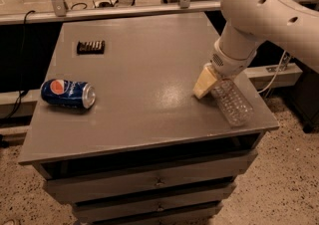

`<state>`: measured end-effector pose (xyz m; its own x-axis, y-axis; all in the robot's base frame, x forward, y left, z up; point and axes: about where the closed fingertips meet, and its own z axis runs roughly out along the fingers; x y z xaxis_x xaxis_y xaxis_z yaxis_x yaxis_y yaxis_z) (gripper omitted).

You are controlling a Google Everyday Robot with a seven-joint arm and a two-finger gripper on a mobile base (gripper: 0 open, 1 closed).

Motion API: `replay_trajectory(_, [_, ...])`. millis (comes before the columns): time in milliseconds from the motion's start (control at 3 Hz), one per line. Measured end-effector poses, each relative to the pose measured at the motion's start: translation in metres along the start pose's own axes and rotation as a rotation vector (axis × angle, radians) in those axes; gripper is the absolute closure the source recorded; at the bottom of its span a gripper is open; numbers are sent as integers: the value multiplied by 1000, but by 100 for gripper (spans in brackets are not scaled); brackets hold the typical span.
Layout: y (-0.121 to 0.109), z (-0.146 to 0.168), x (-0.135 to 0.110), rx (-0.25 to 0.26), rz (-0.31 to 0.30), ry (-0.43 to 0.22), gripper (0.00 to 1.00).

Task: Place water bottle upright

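Note:
The water bottle (232, 102) is clear ribbed plastic. It lies on its side near the right front corner of the grey table (149, 64), with its base towards the front edge. Its neck end is hidden under my gripper (203, 88). The cream-coloured gripper is down at the table surface at the bottle's upper left end, and the white arm (259, 15) reaches in from the upper right. The bottle's cap and label are hidden.
A blue Pepsi can (67, 93) lies on its side at the left of the table. A small black object (90, 47) lies at the back left. Drawers (159, 181) sit under the tabletop. A metal rail (124, 10) runs behind the table.

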<state>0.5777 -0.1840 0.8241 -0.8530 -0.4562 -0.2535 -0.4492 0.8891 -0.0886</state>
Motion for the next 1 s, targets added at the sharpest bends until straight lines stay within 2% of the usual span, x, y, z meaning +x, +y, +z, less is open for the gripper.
replay_trajectory(667, [-1,-5,-2,-1,2,0,88])
replay_trajectory(1000, [-4,-19,-26,-23,-30,-72,100])
